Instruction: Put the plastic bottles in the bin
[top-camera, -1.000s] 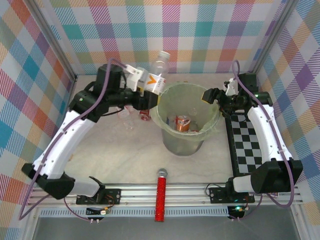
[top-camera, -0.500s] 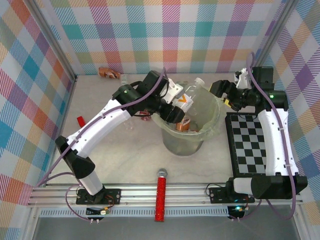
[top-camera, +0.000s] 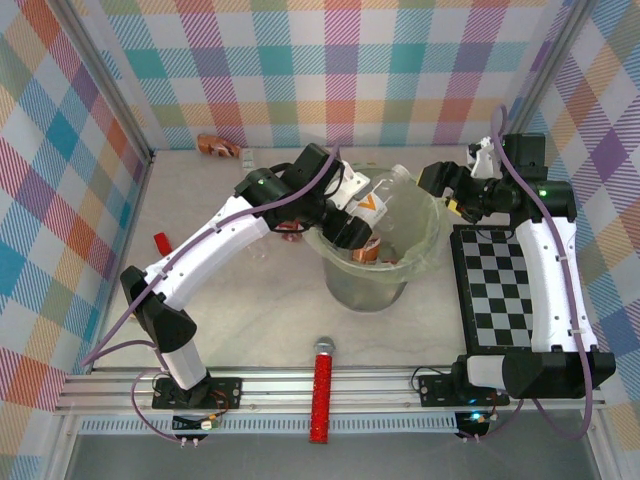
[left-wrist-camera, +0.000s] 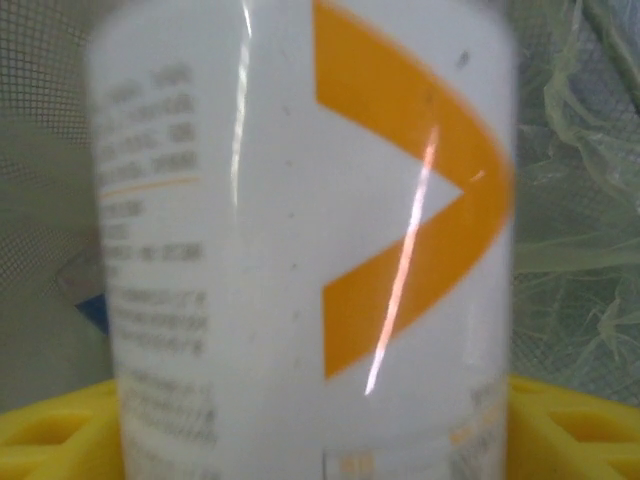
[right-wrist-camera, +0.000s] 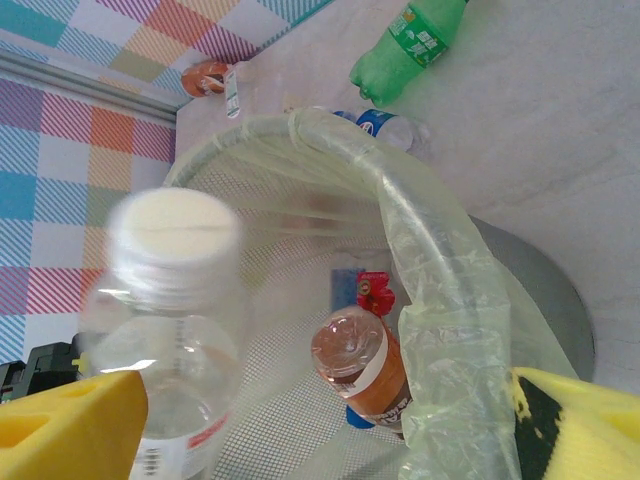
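at the bottom of the top view a red stick (top-camera: 323, 390) lies across the rail. above it is bare tabletop (top-camera: 260, 310), and a checkered board (top-camera: 500, 290) lies at right. mid-frame stands the bin (top-camera: 365, 290), its pale liner (right-wrist-camera: 430, 270) folded over the rim. an amber bottle (top-camera: 365, 246) with an orange label lies inside.

the left gripper (top-camera: 356, 212) reaches over the bin's upper-left rim with a white bottle (top-camera: 378, 198) between its jaws. the bottle is tilted, cap toward the upper right, body above the bin's mouth. whether the jaws clamp it or have let go i cannot tell. the right gripper (top-camera: 447, 192) hangs just beside the upper-right rim, jaws spread wide with nothing in them.

farther back on the tabletop, in the upper part of the right wrist view, lie a green bottle (right-wrist-camera: 410, 45), a blue-label bottle (right-wrist-camera: 385, 125) and a brown bottle (right-wrist-camera: 205, 78).

risks, as i judge them:
- the white bottle sits close to the rim, so a drop may clip it or the liner and bounce out.
- the two grippers are near each other over the bin and could knock.
- the right jaws could snag the liner.

writing: the white bottle's label carries a bold orange chevron and columns of small grey print, too blurred to read. the green bottle's label has white lettering, too small to read.
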